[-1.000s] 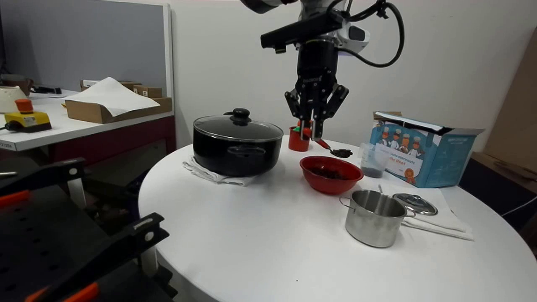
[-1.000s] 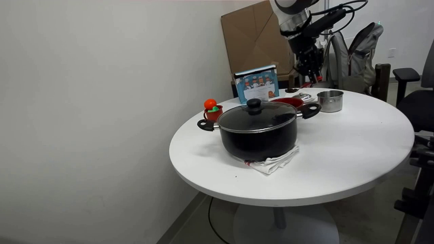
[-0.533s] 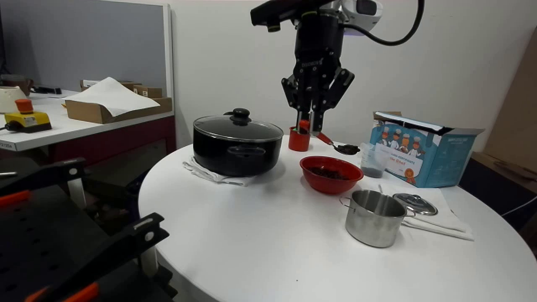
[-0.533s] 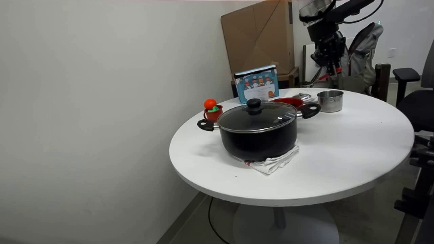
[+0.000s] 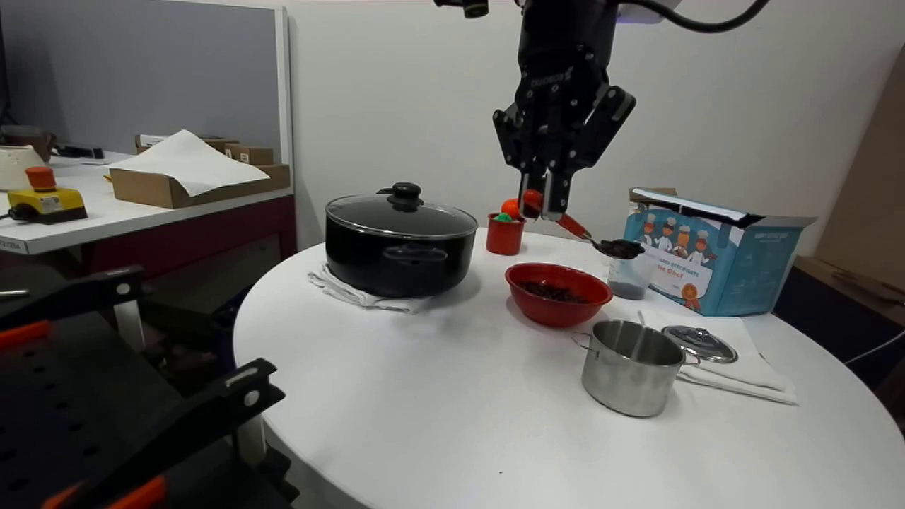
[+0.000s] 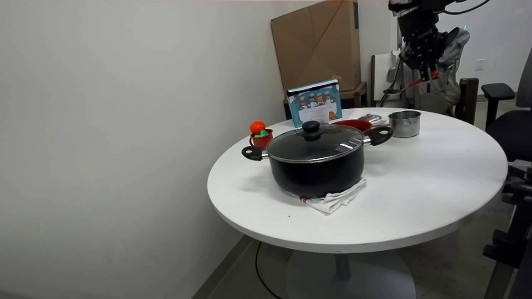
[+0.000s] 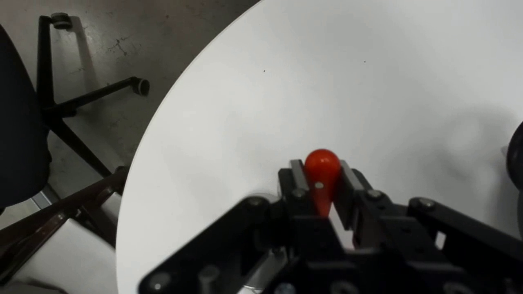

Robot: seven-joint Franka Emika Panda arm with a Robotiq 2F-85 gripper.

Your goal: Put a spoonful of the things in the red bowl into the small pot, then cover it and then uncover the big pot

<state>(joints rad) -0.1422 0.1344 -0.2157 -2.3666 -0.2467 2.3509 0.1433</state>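
In exterior view: gripper (image 5: 543, 205) higher than red bowl (image 5: 555, 312), pinching red-handled spoon (image 5: 574, 227) heaped with dark bits (image 5: 622, 248). On desk (image 5: 424, 396), small pot (image 5: 628, 385) near red bowl, uncovered; big pot (image 5: 396, 265), lid (image 5: 403, 223) on, farther from red bowl.

In exterior view: gripper (image 6: 428, 78) hangs on same side of red bowl (image 6: 353, 123) as small pot (image 6: 404, 126); red bowl partly hidden by big pot (image 6: 318, 178).

Wrist view: spoon's red end (image 7: 322, 163) clamped between gripper's fingers (image 7: 298, 173).
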